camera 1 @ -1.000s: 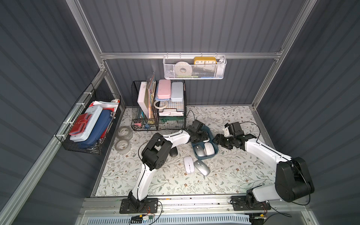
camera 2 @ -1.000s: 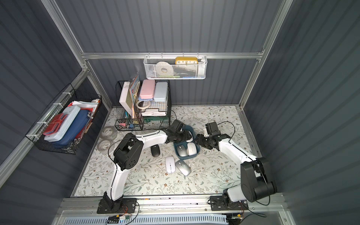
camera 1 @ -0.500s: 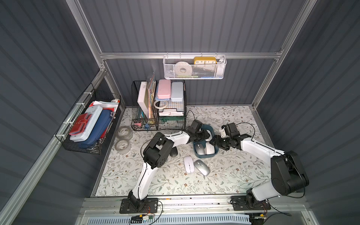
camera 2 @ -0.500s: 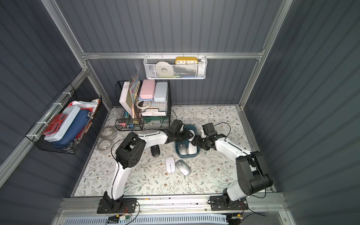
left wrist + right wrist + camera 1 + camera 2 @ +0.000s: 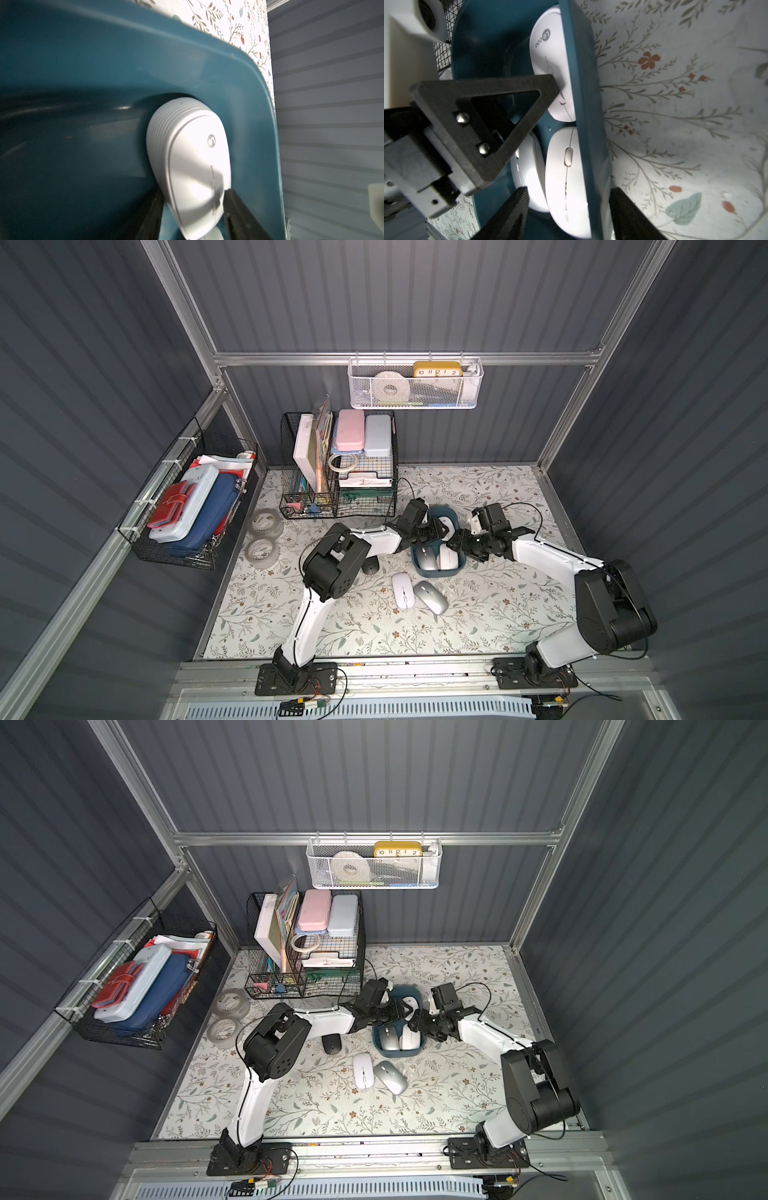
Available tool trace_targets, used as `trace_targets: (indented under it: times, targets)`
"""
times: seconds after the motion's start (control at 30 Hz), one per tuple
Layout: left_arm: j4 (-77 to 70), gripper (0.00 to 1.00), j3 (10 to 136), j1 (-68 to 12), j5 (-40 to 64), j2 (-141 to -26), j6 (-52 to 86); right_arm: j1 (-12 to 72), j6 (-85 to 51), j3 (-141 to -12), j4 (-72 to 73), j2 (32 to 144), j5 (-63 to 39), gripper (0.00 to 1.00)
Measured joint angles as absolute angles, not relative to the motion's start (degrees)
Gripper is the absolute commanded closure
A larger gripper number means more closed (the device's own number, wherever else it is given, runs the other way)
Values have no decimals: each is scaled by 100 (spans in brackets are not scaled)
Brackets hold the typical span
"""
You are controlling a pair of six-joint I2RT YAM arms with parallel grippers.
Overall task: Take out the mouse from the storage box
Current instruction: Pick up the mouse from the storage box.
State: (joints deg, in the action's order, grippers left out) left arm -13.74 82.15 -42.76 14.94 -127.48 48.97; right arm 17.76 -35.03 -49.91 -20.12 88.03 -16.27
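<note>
Left wrist: left end effector (image 5: pixel 194 193) clamps "Lecoo" mouse (image 5: pixel 187 149) in storage box (image 5: pixel 124 52); right end effector (image 5: pixel 569 190) apart astride its wall

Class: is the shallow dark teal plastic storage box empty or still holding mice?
Still holding: the storage box contains three mice, a white logo-marked mouse, a silver mouse and a plain white mouse.

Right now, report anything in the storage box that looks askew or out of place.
The white mouse at the far end of the storage box looks tilted against the wall, not flat like the other two mice. The left pincer grips its sides, which may explain it. Nothing else stands out.
</note>
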Motion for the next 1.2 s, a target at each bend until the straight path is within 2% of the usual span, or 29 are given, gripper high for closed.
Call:
trace_targets:
  times: [0.03,0.1,0.3,0.7,0.9,1.2]
  targets:
    - [-1378,49,8206,-4276,1476,-12742,4897,1776,-3505,-4989,-2008,8803,-1629,33]
    - [-1365,42,8197,-4278,1387,-12717,4908,1776,-3514,-4980,-1997,8803,-1629,33]
    - [-749,36,8567,-4287,1122,-12680,4812,1776,-3514,-4965,-1986,8803,-1629,33]
    - [1546,33,10573,-4362,327,-13122,4219,1776,-3516,-4816,-2016,8495,-1522,33]
    - [2484,30,10912,-4539,-99,-13338,3887,1776,-3518,-4777,-2005,7743,-1188,32]
    - [3011,27,11579,-4729,-301,-13747,3717,1776,-3533,-4576,-2012,7196,-810,31]
